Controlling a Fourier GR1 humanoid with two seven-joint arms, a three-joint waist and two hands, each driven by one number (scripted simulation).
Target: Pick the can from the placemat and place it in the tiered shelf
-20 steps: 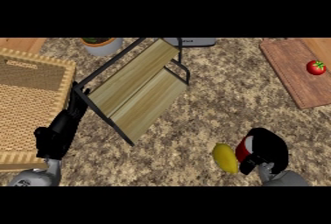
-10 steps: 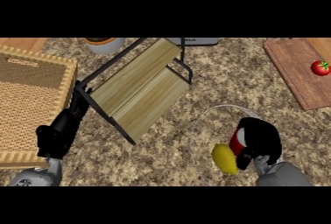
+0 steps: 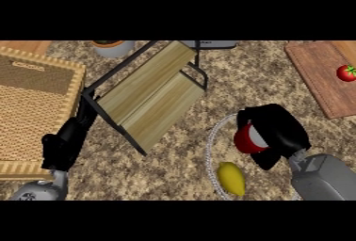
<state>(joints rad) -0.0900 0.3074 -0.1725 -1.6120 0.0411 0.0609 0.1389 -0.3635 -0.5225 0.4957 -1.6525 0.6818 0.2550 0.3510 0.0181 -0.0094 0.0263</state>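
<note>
Counted: one can (image 3: pixel 248 139), one tiered shelf (image 3: pixel 149 96), one placemat (image 3: pixel 31 101), one lemon (image 3: pixel 231 178), one tomato (image 3: pixel 346 73), one cutting board (image 3: pixel 321 80), two hands (image 3: pixel 59 148) (image 3: pixel 278 127).

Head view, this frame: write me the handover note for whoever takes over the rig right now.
Right hand: curled round the red can, holding it over a round wire-rimmed placemat that carries a yellow lemon.
Left hand: holds nothing, resting by the woven basket at the view's left.
Tiered shelf: wooden tiers in a black frame, up and left of the can; nothing on its tiers.
Done: can is grasped.
Left: carry it to the shelf, set it on a tier, release.
</note>
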